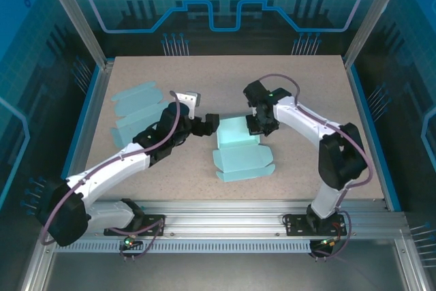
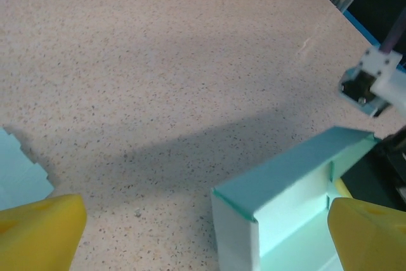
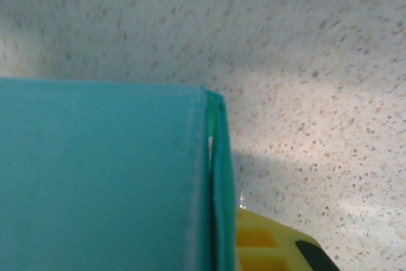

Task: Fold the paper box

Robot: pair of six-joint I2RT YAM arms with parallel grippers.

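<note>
Jaws spread wide on the left gripper [image 1: 212, 125], just beside the left wall of the paper box [image 1: 240, 153]; pressed together on the right gripper [image 1: 257, 126], apparently pinching its right wall. Sits in the middle of the table [image 1: 306, 86], rear walls raised, front flaps flat. Looks like side-wall forming; calls next for closing on the left wall and tucking it in. Flat blanks [image 1: 136, 110] well to the left.

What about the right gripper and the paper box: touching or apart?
Touching. Right wrist view: yellow finger of the right gripper sits flush against the paper box wall.
</note>
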